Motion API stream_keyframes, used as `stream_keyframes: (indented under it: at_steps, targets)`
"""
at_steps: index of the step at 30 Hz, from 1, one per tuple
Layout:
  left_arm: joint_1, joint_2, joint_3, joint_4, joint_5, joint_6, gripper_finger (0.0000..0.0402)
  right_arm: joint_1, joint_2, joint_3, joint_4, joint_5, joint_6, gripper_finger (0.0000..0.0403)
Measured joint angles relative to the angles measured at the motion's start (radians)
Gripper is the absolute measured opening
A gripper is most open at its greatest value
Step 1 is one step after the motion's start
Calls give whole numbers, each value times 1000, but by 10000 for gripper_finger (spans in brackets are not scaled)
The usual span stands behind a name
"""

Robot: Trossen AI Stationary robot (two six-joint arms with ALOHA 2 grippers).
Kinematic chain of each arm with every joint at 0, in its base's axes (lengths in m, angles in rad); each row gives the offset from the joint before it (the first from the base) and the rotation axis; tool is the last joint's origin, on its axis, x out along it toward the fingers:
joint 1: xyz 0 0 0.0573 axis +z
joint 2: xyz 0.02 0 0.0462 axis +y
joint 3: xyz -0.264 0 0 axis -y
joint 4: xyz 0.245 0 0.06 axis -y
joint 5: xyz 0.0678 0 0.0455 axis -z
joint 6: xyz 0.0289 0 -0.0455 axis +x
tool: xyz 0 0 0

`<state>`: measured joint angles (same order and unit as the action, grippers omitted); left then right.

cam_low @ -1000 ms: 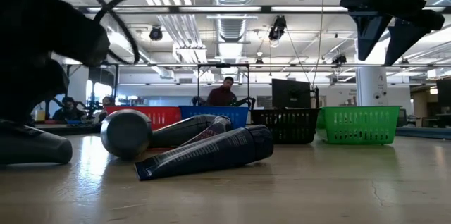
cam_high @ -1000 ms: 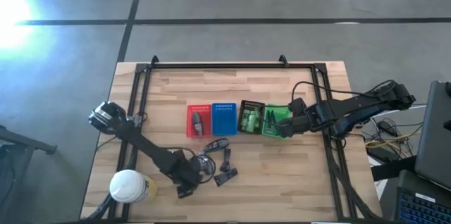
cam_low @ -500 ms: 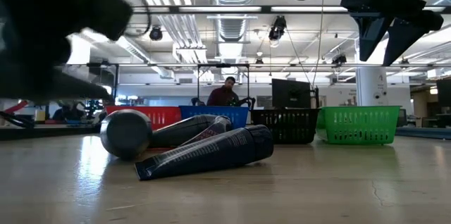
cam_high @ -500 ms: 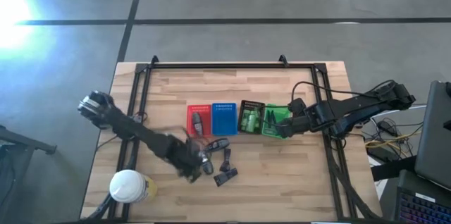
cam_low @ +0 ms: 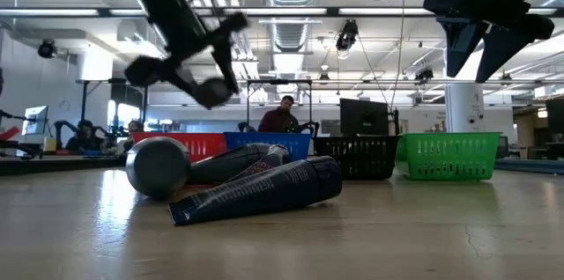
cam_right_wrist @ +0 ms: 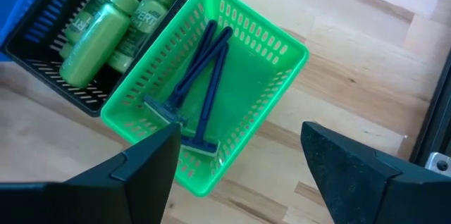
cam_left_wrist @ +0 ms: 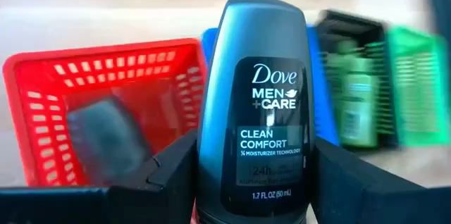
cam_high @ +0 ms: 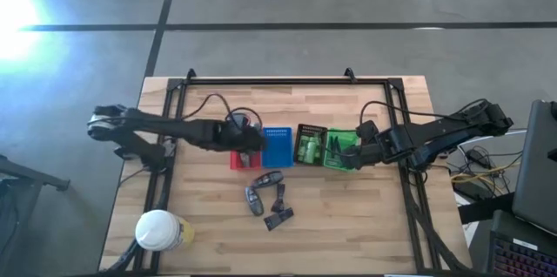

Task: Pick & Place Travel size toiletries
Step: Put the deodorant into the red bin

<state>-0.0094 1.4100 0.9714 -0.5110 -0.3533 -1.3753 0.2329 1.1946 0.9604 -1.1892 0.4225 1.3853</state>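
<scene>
My left gripper hangs above the red tray, shut on a dark grey Dove deodorant bottle. Another dark grey item lies inside that tray. Several dark tubes and bottles lie loose on the wood nearer the front; the low view shows them too. My right gripper stands open above the green tray, which holds three razors. The black tray beside it holds green bottles. My left gripper pinches the bottle's two sides between its fingers, on the part near the label's lower end. The fingers reach in from the table's left and lie along the bottle, whose rounded end sticks out past them. The bottle is lifted clear.
Red, blue, black and green trays stand in a row at the table's middle. A white-topped yellow container stands at the near left corner. A black frame runs around the table. A person sits far behind.
My left gripper has shut on the Dove bottle at the table's near left, lifted it clear, and swung up and toward the far edge and the right, to above the red tray. The other loose items have stayed where they were.
</scene>
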Motion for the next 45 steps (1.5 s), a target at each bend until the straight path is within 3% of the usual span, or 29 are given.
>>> stream_keyframes:
  at_steps: [8, 14, 17, 22, 28, 30, 32, 35, 39, 42, 45]
  targets:
    - [24, 113, -10, 15, 39, -7, 215, 0, 0, 0, 0, 0, 25, 304]
    - [24, 128, -10, 14, 41, -7, 340, 0, 0, 0, 0, 0, 29, 321]
    - [22, 95, -9, -10, 57, 9, 385, 0, 0, 0, 0, -1, 29, 328]
    - [-26, -1, 7, -40, 158, 93, 383, 0, 0, 0, 0, -1, 21, 338]
    - [-178, -43, 21, -142, 303, 67, 379, 0, 0, 0, 0, -4, -2, 348]
    - [-250, -38, 22, -84, 338, 227, 378, 0, 0, 0, 0, -12, -34, 350]
    - [-338, -32, 23, 5, 340, 494, 376, 0, 0, 0, 2, -14, -67, 349]
    - [-448, -10, 52, 45, 295, 945, 372, 0, 0, 0, 4, -14, -115, 342]
    - [-516, 43, 105, -25, 165, 1481, 371, 0, 0, 0, 9, -24, -129, 330]
    - [-507, 91, 107, -35, 142, 1729, 371, 0, 0, 0, 21, -48, -128, 322]
    - [-465, 139, 107, -36, 166, 1827, 368, 0, 0, 0, 22, -74, -114, 316]
